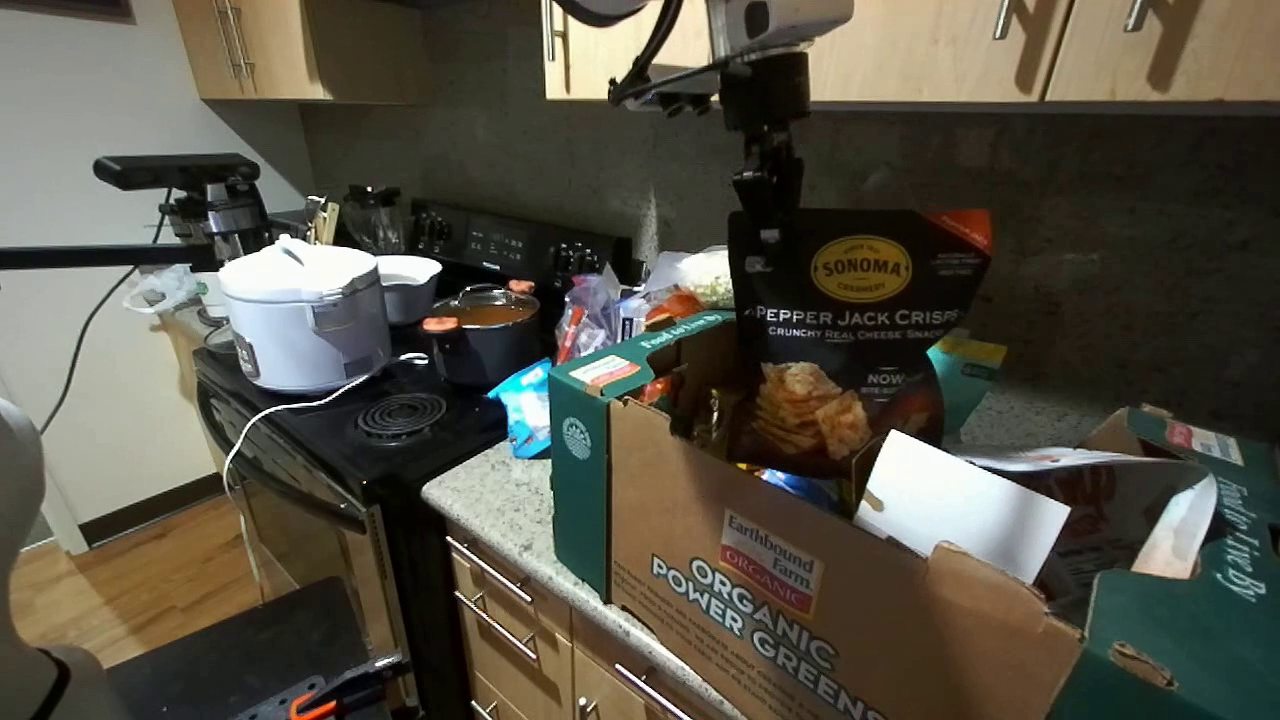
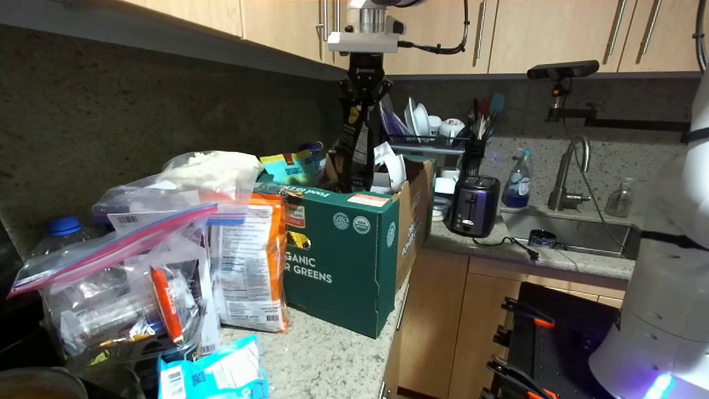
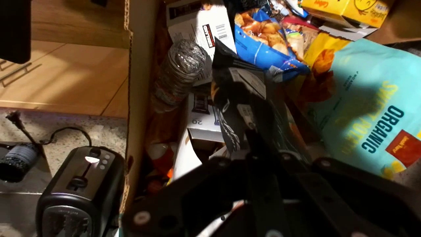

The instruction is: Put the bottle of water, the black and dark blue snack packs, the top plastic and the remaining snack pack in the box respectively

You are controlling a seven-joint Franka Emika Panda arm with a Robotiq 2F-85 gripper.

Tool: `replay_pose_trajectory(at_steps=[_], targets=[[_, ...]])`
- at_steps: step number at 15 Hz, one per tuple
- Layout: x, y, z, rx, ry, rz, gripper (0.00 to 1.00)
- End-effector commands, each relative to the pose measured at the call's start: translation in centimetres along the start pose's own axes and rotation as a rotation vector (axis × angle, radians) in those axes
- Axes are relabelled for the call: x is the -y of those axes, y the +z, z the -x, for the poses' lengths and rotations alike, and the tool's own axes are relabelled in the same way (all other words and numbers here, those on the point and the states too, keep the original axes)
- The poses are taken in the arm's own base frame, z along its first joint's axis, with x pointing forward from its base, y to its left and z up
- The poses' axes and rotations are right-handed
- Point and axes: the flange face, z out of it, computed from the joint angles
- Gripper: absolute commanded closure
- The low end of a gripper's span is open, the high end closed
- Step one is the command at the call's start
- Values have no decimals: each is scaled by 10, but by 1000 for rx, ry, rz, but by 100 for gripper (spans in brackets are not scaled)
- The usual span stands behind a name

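Observation:
The large brown cardboard box point(image 1: 670, 490) stands on the counter, its green end point(image 2: 338, 305) toward the stove. My gripper point(image 1: 768, 228) is above the box, shut on the top edge of the black snack pack point(image 1: 850, 330). The pack hangs upright, its lower part inside the box. The wrist view shows the pack point(image 3: 241, 92) below the fingers. A clear plastic bottle point(image 3: 181, 69) and a blue snack pack point(image 3: 260, 54) lie inside the box. On the counter are a clear plastic bag with white contents point(image 2: 213, 169), an orange-and-white pack point(image 2: 249, 277) and a light blue pack point(image 2: 216, 371).
A teal pack point(image 3: 371, 108) stands at the box's wall side. A white carton flap point(image 1: 965, 505) sticks up from the box. Zip bags point(image 2: 127, 299) and a blue-capped bottle point(image 2: 62, 230) stand near the stove. A toaster point(image 2: 473, 208) stands beyond the box. Cabinets point(image 1: 940, 50) hang above.

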Motion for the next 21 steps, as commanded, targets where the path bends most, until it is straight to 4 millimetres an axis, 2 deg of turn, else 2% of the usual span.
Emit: replay_pose_trajectory(at_steps=[1, 7, 11, 15, 21], targets=[[2, 3, 1, 3, -3, 7, 97], [3, 10, 0, 7, -2, 17, 99], [10, 11, -2, 58, 75, -8, 99], [22, 19, -11, 127, 171, -55, 99], [49, 34, -35, 88, 208, -152, 99]])
